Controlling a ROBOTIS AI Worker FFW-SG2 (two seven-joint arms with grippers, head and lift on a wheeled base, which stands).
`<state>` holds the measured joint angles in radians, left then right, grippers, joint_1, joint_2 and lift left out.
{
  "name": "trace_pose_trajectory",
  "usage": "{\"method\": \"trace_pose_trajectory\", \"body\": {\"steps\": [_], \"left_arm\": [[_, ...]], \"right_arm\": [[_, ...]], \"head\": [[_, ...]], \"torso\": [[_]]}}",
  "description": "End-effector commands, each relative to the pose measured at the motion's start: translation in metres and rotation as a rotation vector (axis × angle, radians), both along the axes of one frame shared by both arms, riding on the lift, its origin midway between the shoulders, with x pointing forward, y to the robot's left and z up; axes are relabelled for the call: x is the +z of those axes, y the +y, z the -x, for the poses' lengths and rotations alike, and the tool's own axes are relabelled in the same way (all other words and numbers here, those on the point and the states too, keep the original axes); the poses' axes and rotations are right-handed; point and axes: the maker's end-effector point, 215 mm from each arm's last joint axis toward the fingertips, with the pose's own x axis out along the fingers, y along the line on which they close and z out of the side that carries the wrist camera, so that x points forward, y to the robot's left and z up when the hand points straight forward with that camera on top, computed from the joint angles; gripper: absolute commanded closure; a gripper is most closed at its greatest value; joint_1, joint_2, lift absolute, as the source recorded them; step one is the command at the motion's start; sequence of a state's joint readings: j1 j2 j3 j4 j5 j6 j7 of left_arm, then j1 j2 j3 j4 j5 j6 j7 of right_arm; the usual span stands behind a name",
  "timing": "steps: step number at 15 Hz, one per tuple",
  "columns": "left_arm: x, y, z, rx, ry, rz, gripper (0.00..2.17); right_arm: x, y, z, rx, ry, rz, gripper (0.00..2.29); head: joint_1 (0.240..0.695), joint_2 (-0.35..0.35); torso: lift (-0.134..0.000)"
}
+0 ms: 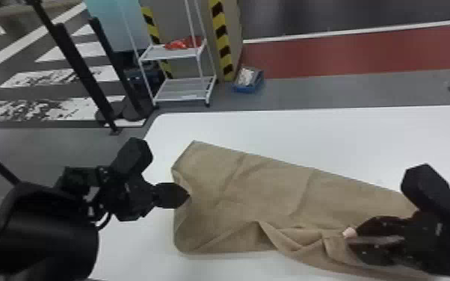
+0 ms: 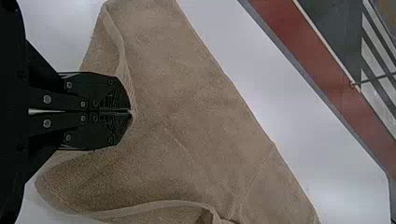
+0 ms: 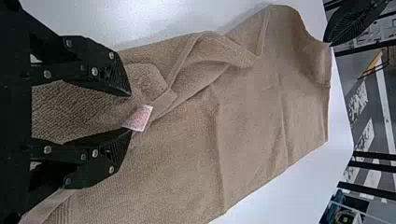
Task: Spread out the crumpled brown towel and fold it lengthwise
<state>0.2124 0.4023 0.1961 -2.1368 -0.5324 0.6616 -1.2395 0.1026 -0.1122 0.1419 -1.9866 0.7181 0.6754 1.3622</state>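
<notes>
White surface of the table (image 1: 310, 130) extends past the towel's long far edge, with a thinner strip near the towel's left end. The brown towel (image 1: 254, 187) lies spread but rumpled, bunched along its near side. Both arms reach in low: the left pincer (image 1: 188, 195) is closed on the end hem; the right pincer (image 1: 353, 242) is partly open around the bunched part. The right wrist view reveals ribbed cloth between its fingers, beside a small tag (image 3: 139, 117).

- Before me I see a white table (image 1: 310, 138) with a rounded far left corner.
- On it lies the brown towel (image 1: 258, 187), bunched at near right.
</notes>
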Motion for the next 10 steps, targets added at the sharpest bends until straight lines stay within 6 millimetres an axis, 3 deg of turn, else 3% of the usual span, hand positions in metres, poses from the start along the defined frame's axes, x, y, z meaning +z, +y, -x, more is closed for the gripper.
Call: {"method": "trace_pose_trajectory", "body": {"steps": [1,6,8,10], "left_arm": [[0.001,-0.001,0.000,-0.008,-0.005,-0.003,1.37],[0.000,-0.002,0.000,-0.015,-0.007,-0.004,1.37],[0.000,-0.002,0.000,-0.014,-0.007,-0.002,1.37],[0.000,-0.001,0.000,-0.014,-0.007,-0.004,1.37]], "right_arm": [[-0.002,-0.006,0.001,0.005,-0.002,0.013,1.11],[-0.004,-0.015,0.001,-0.006,0.000,0.024,1.12],[-0.001,-0.019,-0.002,-0.010,-0.012,0.024,1.42],[0.008,-0.029,-0.005,-0.027,-0.031,0.020,1.42]], "head": [[0.695,0.282],[0.695,0.266],[0.695,0.260],[0.695,0.255]], "torso": [[-0.124],[-0.124],[-0.124],[-0.124]]}}
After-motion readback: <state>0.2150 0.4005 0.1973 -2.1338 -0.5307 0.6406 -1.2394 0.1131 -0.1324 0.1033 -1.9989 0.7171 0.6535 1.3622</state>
